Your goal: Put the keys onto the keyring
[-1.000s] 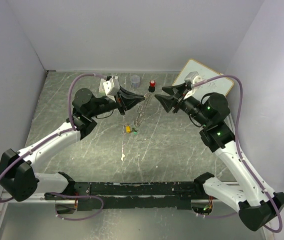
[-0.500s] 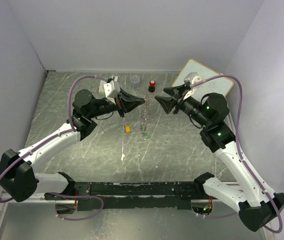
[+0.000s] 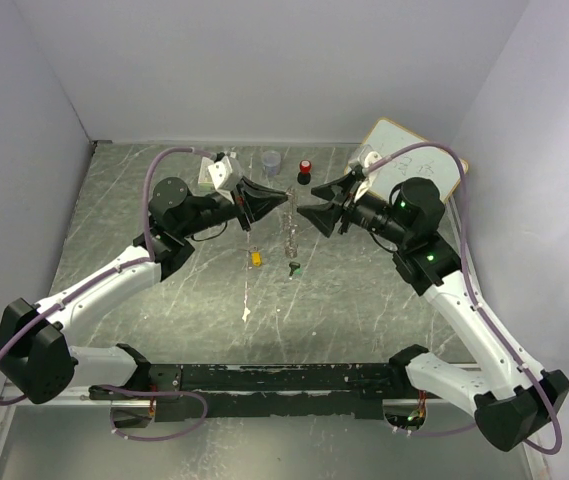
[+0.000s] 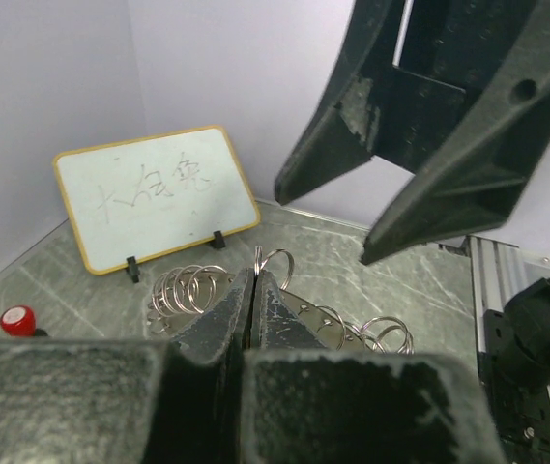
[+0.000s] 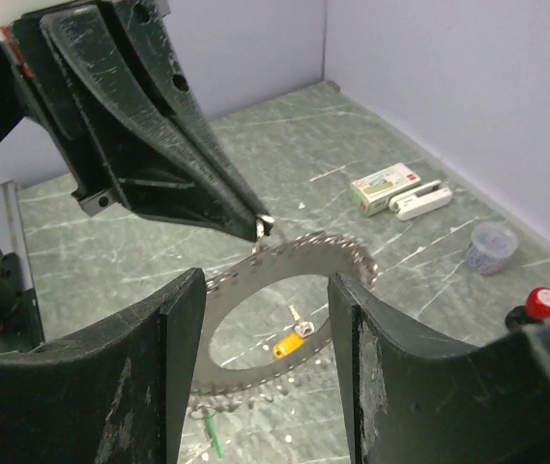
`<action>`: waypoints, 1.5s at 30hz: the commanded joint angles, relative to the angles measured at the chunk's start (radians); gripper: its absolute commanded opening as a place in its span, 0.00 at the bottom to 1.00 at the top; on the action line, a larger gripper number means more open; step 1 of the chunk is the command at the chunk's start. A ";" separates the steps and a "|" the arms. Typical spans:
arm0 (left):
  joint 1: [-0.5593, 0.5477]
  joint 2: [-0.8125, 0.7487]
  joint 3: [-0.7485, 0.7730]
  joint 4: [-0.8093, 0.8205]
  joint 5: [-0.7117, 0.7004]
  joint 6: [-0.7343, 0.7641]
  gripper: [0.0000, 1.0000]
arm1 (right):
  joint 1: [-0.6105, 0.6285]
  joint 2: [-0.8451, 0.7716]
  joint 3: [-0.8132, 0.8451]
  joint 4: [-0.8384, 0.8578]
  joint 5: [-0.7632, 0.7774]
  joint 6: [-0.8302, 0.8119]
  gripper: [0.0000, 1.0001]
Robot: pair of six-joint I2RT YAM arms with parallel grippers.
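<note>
My left gripper [image 3: 284,195] is shut on one small ring at the top edge of the keyring [image 3: 289,232], a silvery toothed ring that hangs down from it above the table. In the left wrist view my jaws [image 4: 254,278] meet on that small ring, with the keyring [image 4: 337,324] behind. My right gripper [image 3: 314,200] is open just right of the keyring; in its own view its fingers [image 5: 267,290] stand either side of the keyring [image 5: 299,263]. The yellow key [image 3: 255,259] lies on the table. The green key [image 3: 294,267] is at the ring's lower edge; whether it hangs from it I cannot tell.
A grey cup [image 3: 270,158] and a red-capped knob [image 3: 306,170] stand at the back. A whiteboard [image 3: 434,165] leans at the back right. Two small white boxes [image 5: 386,187] lie by the back wall. Side walls close in on both sides.
My right gripper has moved left to the keyring. The keyring has swung to hang more upright. The green key has moved right, away from the yellow key, to the ring's lower edge.
</note>
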 commanded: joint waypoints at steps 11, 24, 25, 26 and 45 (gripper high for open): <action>-0.026 -0.009 0.062 -0.032 -0.231 0.000 0.07 | 0.006 0.030 0.011 0.007 -0.001 0.153 0.50; -0.142 0.032 0.127 -0.126 -0.452 0.064 0.07 | 0.020 0.124 0.054 0.002 0.079 0.228 0.47; -0.148 0.036 0.130 -0.131 -0.463 0.065 0.07 | 0.020 0.132 0.057 0.001 0.084 0.233 0.47; -0.153 0.041 0.135 -0.134 -0.475 0.068 0.07 | 0.040 0.137 0.060 -0.003 0.093 0.239 0.47; -0.202 0.070 0.158 -0.131 -0.654 0.068 0.07 | 0.111 0.268 0.178 -0.239 0.359 0.240 0.45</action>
